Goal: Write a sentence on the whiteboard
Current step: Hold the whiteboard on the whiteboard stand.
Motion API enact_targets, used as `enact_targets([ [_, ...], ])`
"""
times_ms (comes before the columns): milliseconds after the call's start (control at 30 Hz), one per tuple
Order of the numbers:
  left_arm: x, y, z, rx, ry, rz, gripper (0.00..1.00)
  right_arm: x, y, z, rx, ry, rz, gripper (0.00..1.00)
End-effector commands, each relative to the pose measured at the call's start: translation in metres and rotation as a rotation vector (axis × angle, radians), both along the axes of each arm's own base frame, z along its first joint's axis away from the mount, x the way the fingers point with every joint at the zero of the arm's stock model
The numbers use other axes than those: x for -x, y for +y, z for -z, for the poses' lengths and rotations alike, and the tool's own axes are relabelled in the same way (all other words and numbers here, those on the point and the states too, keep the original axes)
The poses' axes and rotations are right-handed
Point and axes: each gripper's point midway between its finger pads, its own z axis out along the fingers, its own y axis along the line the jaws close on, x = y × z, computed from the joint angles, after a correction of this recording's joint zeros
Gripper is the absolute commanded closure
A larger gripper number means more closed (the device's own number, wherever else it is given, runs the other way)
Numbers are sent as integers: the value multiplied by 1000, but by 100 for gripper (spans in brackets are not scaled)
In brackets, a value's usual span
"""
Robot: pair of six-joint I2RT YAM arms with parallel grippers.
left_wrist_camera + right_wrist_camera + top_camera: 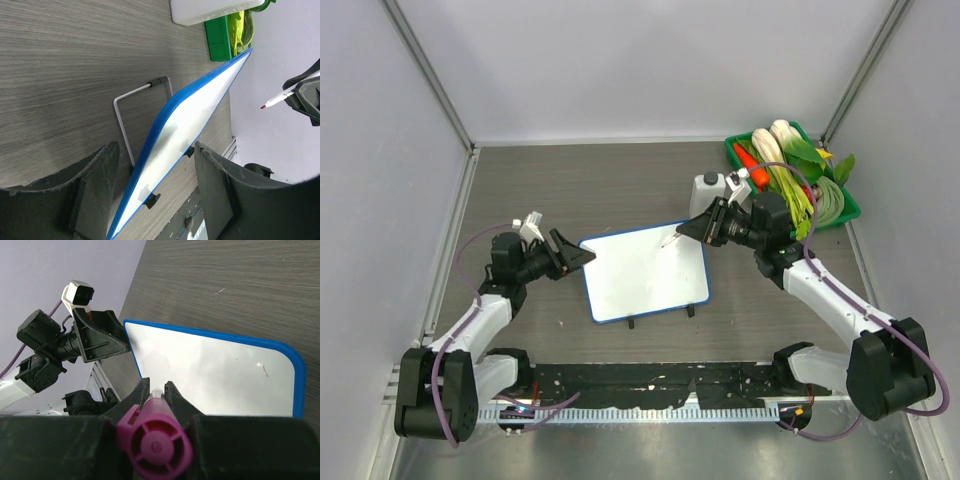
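The whiteboard (645,272) stands tilted on its wire stand at the table's middle, white with a blue rim and two black feet. Its face is blank; no sentence shows on it. My left gripper (582,253) is open, its fingers on either side of the board's left edge (200,107) without touching it. My right gripper (705,225) is shut on a magenta marker (155,440). The marker's tip (669,238) hovers just over the board's upper right part (215,375), and it shows in the left wrist view (277,98) apart from the surface.
A green tray (732,150) of vegetables sits at the back right. A white bottle (712,188) stands next to it, just behind my right gripper. The board's grey wire stand (122,110) rests on the table behind it. Enclosure walls close in both sides.
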Motion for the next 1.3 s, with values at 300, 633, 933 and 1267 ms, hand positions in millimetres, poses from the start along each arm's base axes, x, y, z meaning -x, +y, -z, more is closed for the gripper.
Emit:
enact_targets([
  [300,5,-23,1,-6,-92,108,39,-1,6,-13,-42,-54,-21,98],
  [633,5,-20,5,-44,-75,99,39,-1,12,-7,-55,-39,-46,99],
  [933,10,-18,5,-51,-64,85,42,10,10,-12,-60,-54,-48,99],
  [1267,16,-15,0,-60,-78,67,41,19,5,0,-34,-39,-40,98],
])
